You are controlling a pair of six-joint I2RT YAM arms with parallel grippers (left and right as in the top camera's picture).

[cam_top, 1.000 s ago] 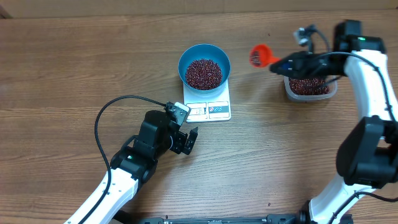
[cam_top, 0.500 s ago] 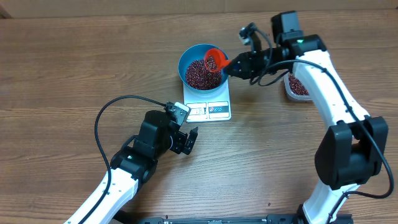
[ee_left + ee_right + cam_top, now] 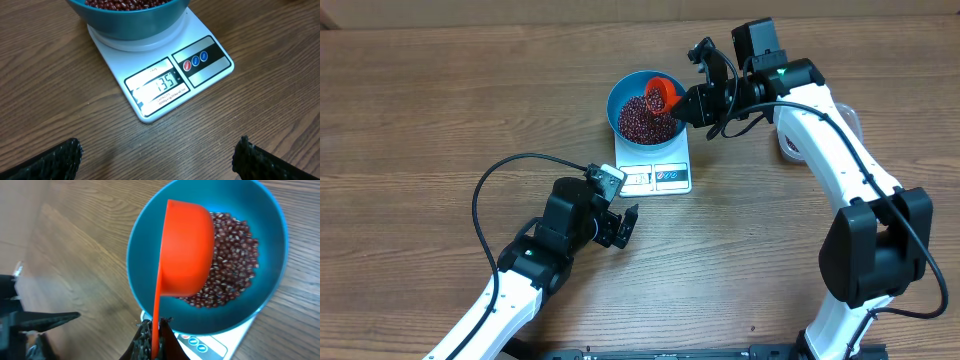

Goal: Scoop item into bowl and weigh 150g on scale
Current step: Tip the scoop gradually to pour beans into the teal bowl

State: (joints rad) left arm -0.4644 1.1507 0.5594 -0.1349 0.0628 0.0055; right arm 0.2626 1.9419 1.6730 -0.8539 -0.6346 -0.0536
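As the right pincer (image 3: 698, 103) clamps shut on the handle of an orange scoop (image 3: 663, 94), the scoop hangs tilted over the blue bowl (image 3: 616, 100), near the bowl's 2 o'clock rim in the overhead view. Dark beans (image 3: 642, 120) lie heaped inside the bowl, which sits on the white scale (image 3: 655, 178) at its 12 o'clock end; the display reads 135. At the scale's 7 o'clock, the left pincer (image 3: 623, 225) stands wide open, gripping nothing, over the wooden worktop (image 3: 420, 120).
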